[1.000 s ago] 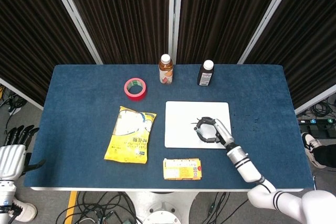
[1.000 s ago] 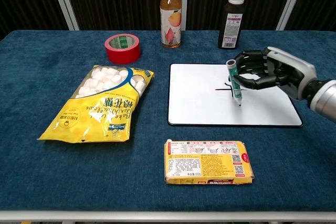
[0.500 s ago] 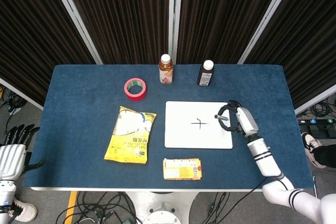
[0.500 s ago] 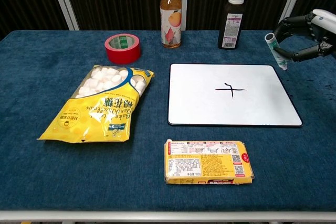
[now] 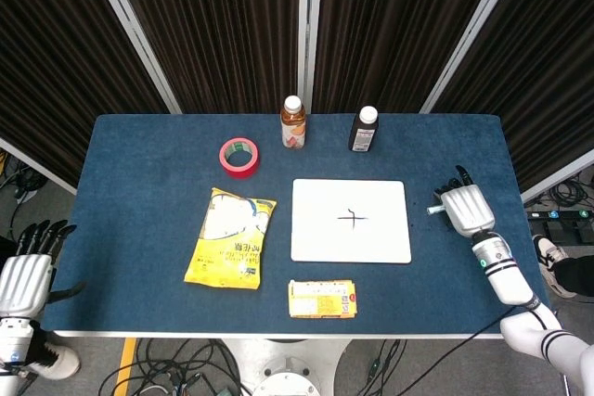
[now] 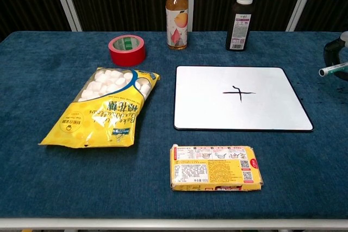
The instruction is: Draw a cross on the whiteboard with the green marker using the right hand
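The whiteboard (image 5: 320, 229) (image 6: 206, 101) lies right of the table's middle, with a small dark cross (image 5: 353, 219) (image 6: 239, 92) drawn on it. My right hand (image 5: 464, 207) (image 6: 333, 52) is over the blue cloth to the right of the board, clear of it. It holds the green marker (image 5: 433, 210) (image 6: 331, 69), whose end pokes out leftward toward the board. In the chest view only a sliver of this hand shows at the right edge. My left hand (image 5: 23, 275) hangs off the table's near left corner, fingers apart and holding nothing.
A tea bottle (image 5: 293, 123) and a dark bottle (image 5: 364, 130) stand behind the board. A red tape roll (image 5: 238, 156) and a yellow marshmallow bag (image 5: 232, 238) lie to its left. A yellow box (image 5: 322, 299) sits in front of it.
My right hand lifted the marker off the board and carried it rightward, past the board's right edge. The finished cross came into view. The left hand stayed put.
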`<state>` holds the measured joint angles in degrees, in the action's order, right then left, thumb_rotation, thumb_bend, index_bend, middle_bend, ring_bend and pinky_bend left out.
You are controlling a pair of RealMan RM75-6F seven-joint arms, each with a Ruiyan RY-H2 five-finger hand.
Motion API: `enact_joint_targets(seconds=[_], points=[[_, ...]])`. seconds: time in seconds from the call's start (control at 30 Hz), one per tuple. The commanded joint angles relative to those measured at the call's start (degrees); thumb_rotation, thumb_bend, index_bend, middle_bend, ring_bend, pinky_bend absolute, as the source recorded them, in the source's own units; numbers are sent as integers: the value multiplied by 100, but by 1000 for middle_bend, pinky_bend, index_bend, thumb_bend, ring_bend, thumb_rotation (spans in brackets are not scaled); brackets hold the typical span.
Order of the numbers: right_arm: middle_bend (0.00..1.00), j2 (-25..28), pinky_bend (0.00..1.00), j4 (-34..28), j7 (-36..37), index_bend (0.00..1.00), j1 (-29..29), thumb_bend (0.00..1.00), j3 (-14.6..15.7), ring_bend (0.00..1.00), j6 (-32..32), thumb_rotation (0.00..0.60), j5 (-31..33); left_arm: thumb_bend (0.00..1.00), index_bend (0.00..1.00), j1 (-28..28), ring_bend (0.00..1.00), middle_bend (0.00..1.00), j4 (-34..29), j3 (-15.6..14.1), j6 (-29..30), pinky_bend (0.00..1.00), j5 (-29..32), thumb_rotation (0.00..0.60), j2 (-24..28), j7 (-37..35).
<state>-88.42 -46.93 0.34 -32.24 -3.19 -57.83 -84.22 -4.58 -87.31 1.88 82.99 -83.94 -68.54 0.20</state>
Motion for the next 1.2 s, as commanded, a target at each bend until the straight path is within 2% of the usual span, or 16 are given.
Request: enact_joint_targets(seconds=[0.03,0.2,0.27,0.37,0.47,0.5,0.57,0.63,0.7,0.83,0.93,1.07,1.2], points=[[520,-309,56,508,126,602,-32,633,139,265,219,600,-14,41,147,-1,15,88,-35,-2,-18,0,22,600,16,34],[505,-615,33,985,153,581,-105,633,223,249,298,600,-131,41,147,-12,14,88,-120,5,-31,0,41,600,51,113],[495,-680,14,1069,84,538,-131,633,222,228,423,600,-101,41,148,-11,14,88,-128,2,-31,0,43,600,50,116],[436,-703,0,1066,-147,392,-141,633,203,166,575,600,-26,40,148,-13,14,88,-141,0,-32,0,41,600,57,118],[312,-590,0,838,-426,194,-74,629,163,59,562,600,64,41,148,-4,15,88,-152,4,-4,0,35,600,66,117],[297,-518,0,712,-497,173,-34,628,143,47,520,600,98,41,148,-1,15,88,-153,6,5,0,34,600,69,113],[225,-279,0,320,-666,87,98,620,81,2,307,600,178,41,147,5,15,88,-152,4,15,0,31,600,77,99],[210,-13,0,-115,-786,74,262,613,8,0,0,600,249,41,148,8,15,88,-145,2,17,0,31,600,80,81],[212,367,0,-804,-694,69,525,611,-96,0,-507,600,311,41,148,14,15,88,-126,6,39,0,20,600,71,45],[259,1208,0,-2288,-56,75,1120,605,-291,9,-1513,600,393,41,148,-1,15,88,-54,18,97,0,-57,600,-2,7],[294,1879,0,-3325,602,121,1666,594,-255,51,-2288,600,248,40,147,-14,14,88,17,36,159,0,-117,600,-84,8],[319,2351,0,-3918,690,173,2168,590,-138,89,-2986,600,62,41,148,-33,15,88,77,69,207,0,-145,600,-152,19],[318,2617,0,-4339,698,186,2448,590,-7,91,-3223,600,-47,40,147,-70,15,88,90,96,199,0,-152,600,-197,57]])
